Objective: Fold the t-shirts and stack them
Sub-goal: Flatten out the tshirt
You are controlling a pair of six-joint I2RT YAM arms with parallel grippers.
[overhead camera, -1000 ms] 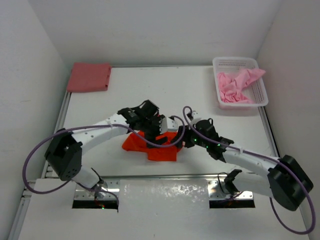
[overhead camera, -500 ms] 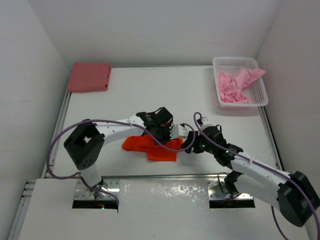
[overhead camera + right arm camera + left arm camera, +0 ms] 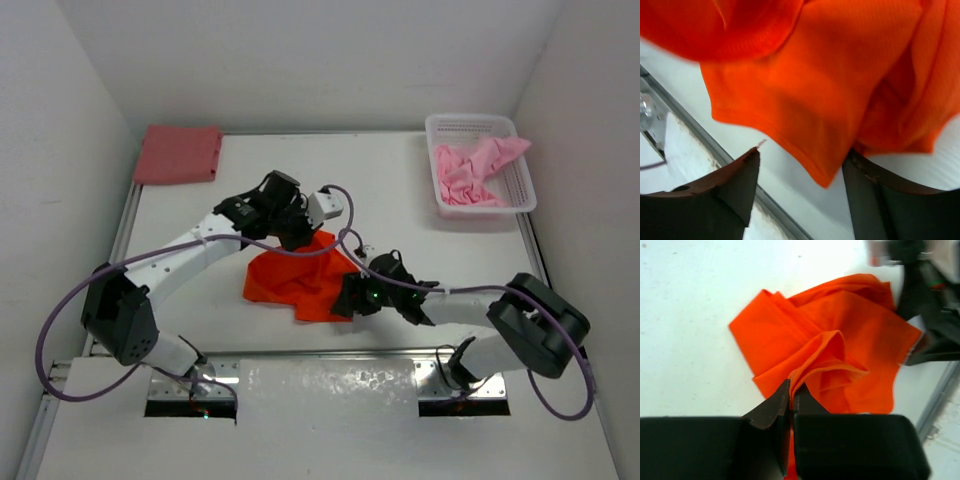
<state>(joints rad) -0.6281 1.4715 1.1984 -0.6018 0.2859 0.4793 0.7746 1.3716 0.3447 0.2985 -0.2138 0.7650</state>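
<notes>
A smooth white table (image 3: pixel 400 190) is seen, with the orange t-shirt (image 3: pixel 290 285) lying crumpled in soft folds at its near middle. The rose-red t-shirt (image 3: pixel 180 153) is folded into a flat rectangle at the far left corner. The light pink t-shirt (image 3: pixel 470 170) is bunched in the perforated white basket (image 3: pixel 525 195). A raised orange fold is pinched by the left gripper (image 3: pixel 791 387), while the right gripper (image 3: pixel 801 157) is spread around a hemmed corner.

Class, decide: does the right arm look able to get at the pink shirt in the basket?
Probably yes: the right gripper stands open at the orange shirt, and bare table lies between it and the pink shirt in the basket.
</notes>
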